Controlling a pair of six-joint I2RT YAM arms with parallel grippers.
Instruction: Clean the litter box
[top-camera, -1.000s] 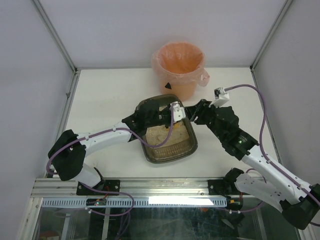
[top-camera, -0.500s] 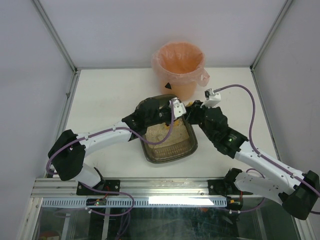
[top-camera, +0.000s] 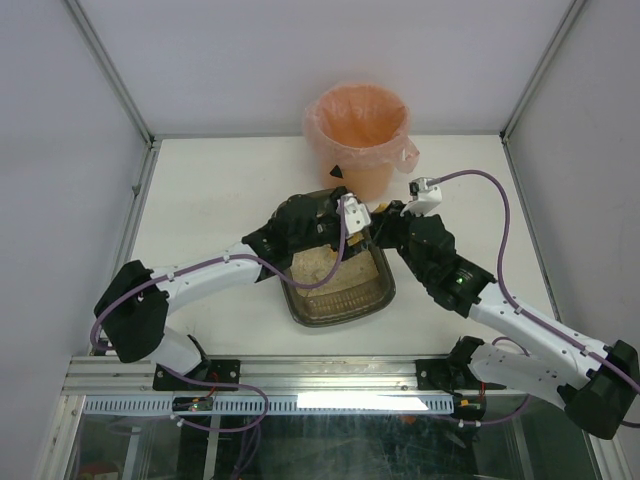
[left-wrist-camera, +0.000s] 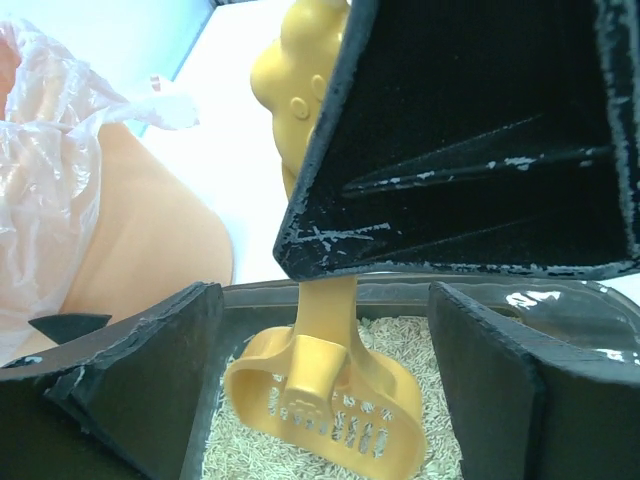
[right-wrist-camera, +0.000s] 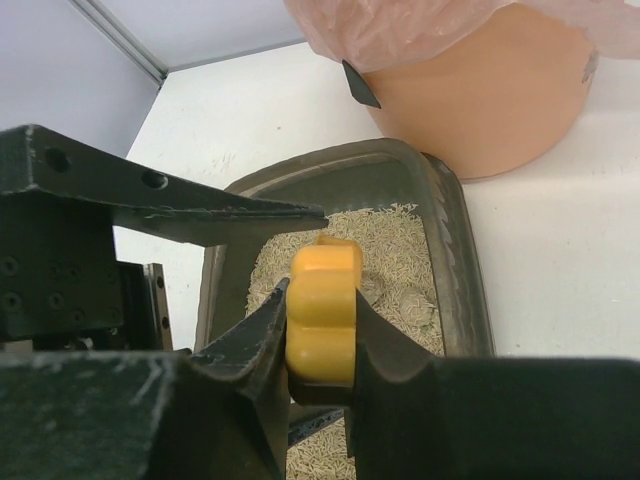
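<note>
Shallow dark grey-brown rectangular litter box (top-camera: 331, 317), beige granules inside, sits just in front of the round orange-pink bag-lined bucket (top-camera: 366, 182). Over the box's far end I see the right gripper (right-wrist-camera: 321, 335) clenched on the small yellow slotted scoop (left-wrist-camera: 330, 405) by its handle. The left gripper (left-wrist-camera: 325, 350) is released, its fingers (left-wrist-camera: 130, 375) spread either side of the scoop head.

Bucket (top-camera: 360, 150) just behind litter box (top-camera: 332, 315)

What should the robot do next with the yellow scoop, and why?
Probably pull the left fingers back and away: they stand open on either side of the scoop, while the right fingers pinch its handle over the litter box.
</note>
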